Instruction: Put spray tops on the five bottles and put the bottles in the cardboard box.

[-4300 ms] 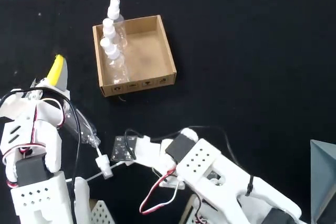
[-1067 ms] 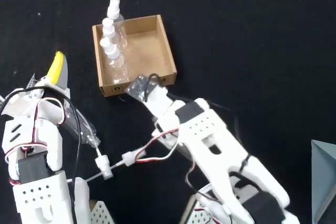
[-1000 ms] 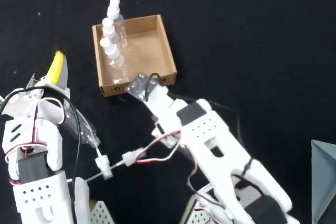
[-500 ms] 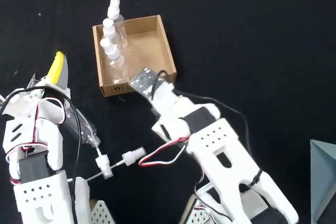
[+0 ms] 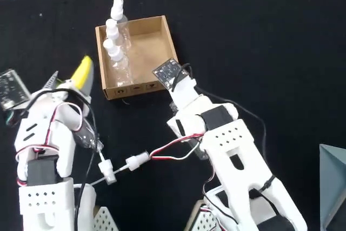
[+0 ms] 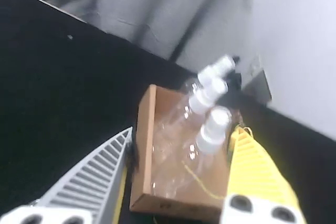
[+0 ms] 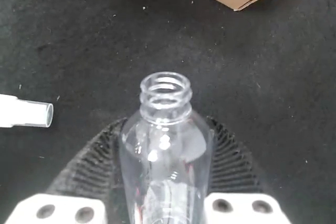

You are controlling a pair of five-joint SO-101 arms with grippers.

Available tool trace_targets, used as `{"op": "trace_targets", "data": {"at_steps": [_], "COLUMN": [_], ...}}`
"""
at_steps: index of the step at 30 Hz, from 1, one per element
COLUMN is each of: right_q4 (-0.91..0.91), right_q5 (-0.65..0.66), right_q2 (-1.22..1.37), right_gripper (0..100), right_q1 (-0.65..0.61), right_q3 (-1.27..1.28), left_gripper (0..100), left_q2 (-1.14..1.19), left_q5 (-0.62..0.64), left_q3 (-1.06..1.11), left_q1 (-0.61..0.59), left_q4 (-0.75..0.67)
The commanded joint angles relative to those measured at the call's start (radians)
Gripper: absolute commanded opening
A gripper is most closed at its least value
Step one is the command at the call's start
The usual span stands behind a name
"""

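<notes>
Black worktop (image 5: 281, 47) lay beneath the right end effector (image 7: 168, 129); a grey-blue object (image 5: 333, 182) sat well to its right, at the edge.

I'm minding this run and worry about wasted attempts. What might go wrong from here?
The right hand grips a bottle with a bare neck, close to the box; boxing it now would skip its top. A loose spray top lies beside that arm, so a swing might knock it away.

Even, bright room light, black table (image 5: 281, 47) swallowing shadows, small glints on the clear bottle (image 7: 164, 145)
</notes>
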Motion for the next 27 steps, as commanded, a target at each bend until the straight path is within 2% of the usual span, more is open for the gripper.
{"op": "trace_targets", "data": {"at_steps": [1, 6, 11, 18, 27], "right_q4": [0.003, 0.003, 0.003, -0.032, -0.038], "right_q5": [-0.009, -0.009, -0.009, -0.058, -0.060], "right_q2": [-0.053, -0.053, -0.053, -0.053, -0.053], "right_gripper": [10.0, 10.0, 10.0, 10.0, 10.0], "right_q1": [0.032, 0.032, 0.038, 0.112, 0.114], "right_q3": [-0.058, -0.058, -0.058, -0.059, -0.061], "left_gripper": [27, 27, 27, 27, 27], "left_q2": [-0.017, -0.009, -0.008, -0.006, -0.006], "left_q5": [-0.084, -0.160, -0.196, -0.252, -0.324], "left_q3": [-0.056, -0.104, -0.154, -0.183, -0.248], "left_q1": [0.081, 0.151, 0.160, 0.180, 0.243], "left_q4": [0.060, 0.143, 0.212, 0.252, 0.367]}}
